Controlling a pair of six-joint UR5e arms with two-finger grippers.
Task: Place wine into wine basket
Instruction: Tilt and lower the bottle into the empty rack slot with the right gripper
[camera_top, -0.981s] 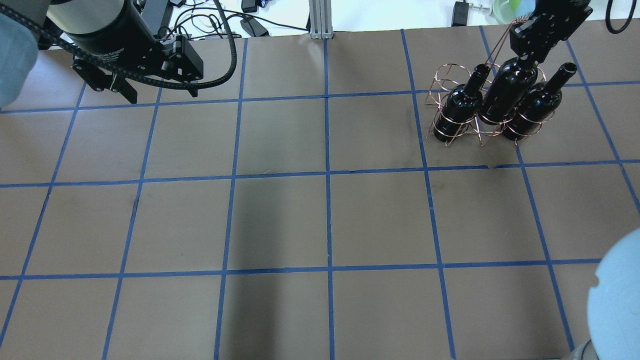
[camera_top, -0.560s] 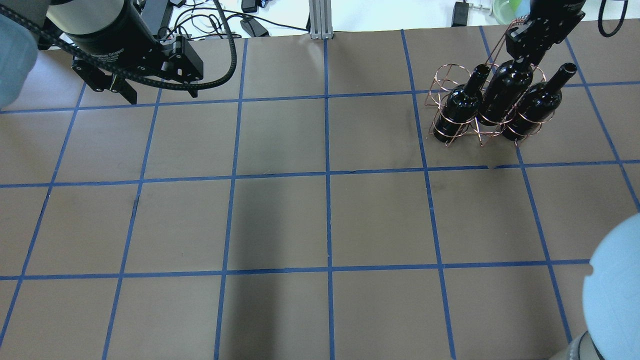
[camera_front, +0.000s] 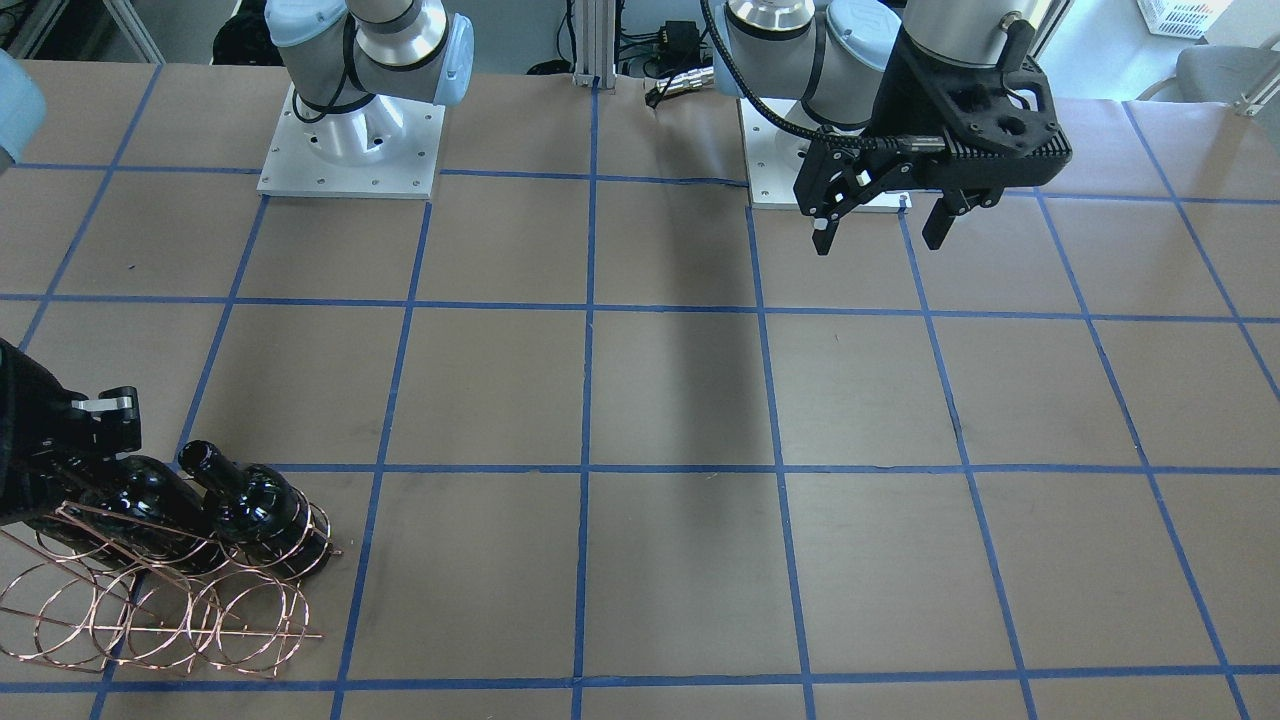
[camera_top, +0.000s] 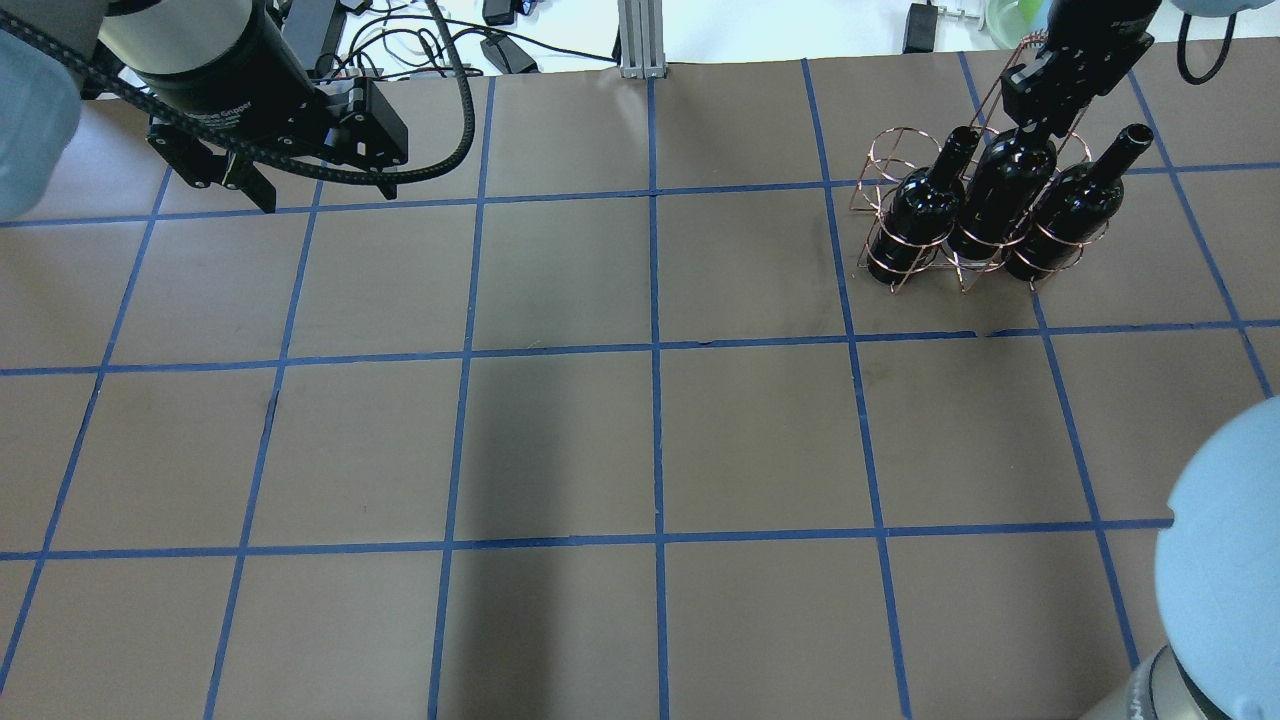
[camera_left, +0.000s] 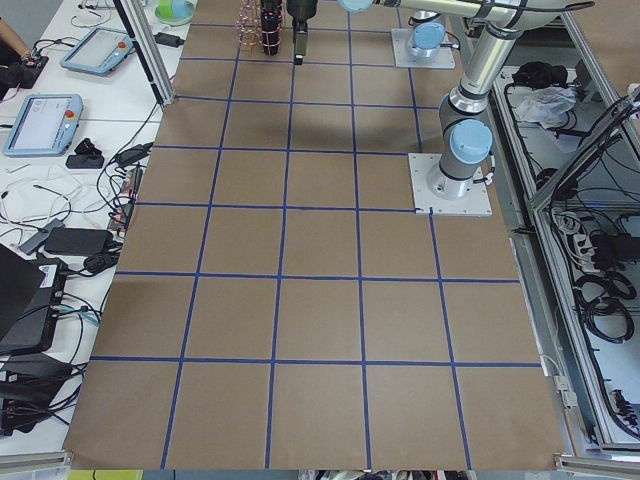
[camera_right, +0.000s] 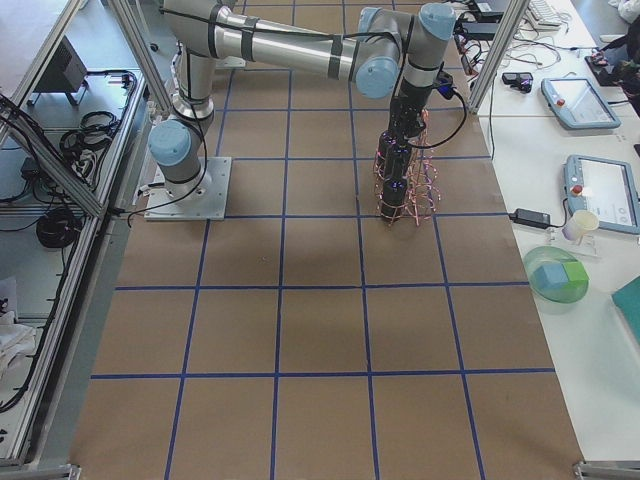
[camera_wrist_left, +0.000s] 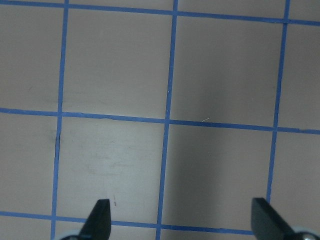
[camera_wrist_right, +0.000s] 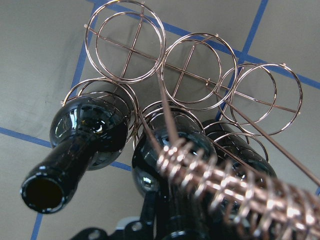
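Observation:
The copper wire wine basket stands at the far right of the table. Three near-black wine bottles stand in its front row. My right gripper is shut on the neck of the middle bottle, which sits upright in its ring. The outer bottles stand free with open mouths. In the right wrist view the middle bottle is under the twisted handle. The back rings are empty. My left gripper is open and empty, far off at the back left.
The basket also shows in the front-facing view, at the table's near left corner there. Cables and power bricks lie beyond the table's far edge. A green bowl sits on the side bench.
My right gripper has lowered the middle bottle deeper into its basket ring. The left arm has barely moved.

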